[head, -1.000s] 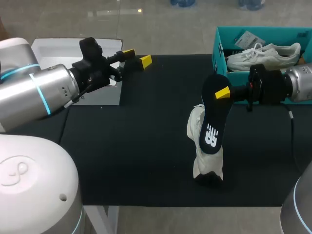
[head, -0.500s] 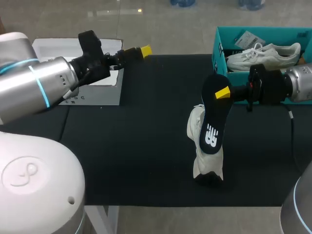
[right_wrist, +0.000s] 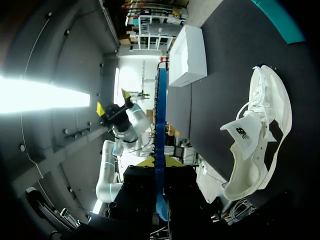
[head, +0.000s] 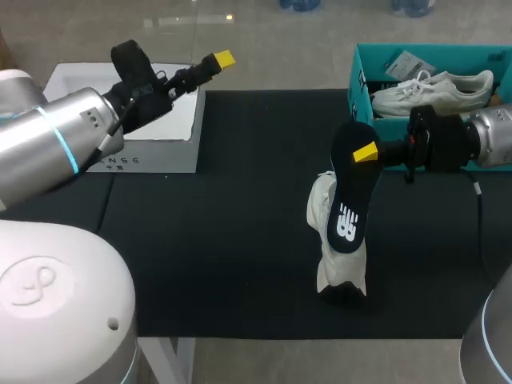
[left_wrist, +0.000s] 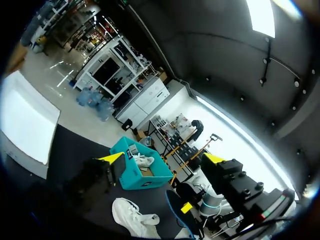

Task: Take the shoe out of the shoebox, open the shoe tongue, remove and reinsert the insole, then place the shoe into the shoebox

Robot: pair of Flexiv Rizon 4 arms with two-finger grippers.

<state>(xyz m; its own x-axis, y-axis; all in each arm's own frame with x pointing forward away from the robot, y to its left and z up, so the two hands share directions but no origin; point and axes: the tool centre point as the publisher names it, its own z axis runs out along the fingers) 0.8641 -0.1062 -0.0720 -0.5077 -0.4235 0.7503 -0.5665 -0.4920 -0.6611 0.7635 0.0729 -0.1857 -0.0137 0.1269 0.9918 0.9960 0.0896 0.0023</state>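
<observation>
Left gripper (head: 218, 61), fingers apart and empty, has withdrawn upward to the far left, over the white box (head: 160, 150). Right gripper (head: 366, 152) stays clamped on the insole (head: 350, 204), held above the shoe (head: 330, 268) mid-table, with the shoebox (head: 357, 80) far right. Judged: reinsertion pending.

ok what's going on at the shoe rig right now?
The right gripper is shut on the dark insole, holding it up by the white shoe, which sits on the black mat. The insole is out and not yet back in. The left gripper is open and empty, raised near the white box. A second shoe sits in the teal shoebox.
</observation>
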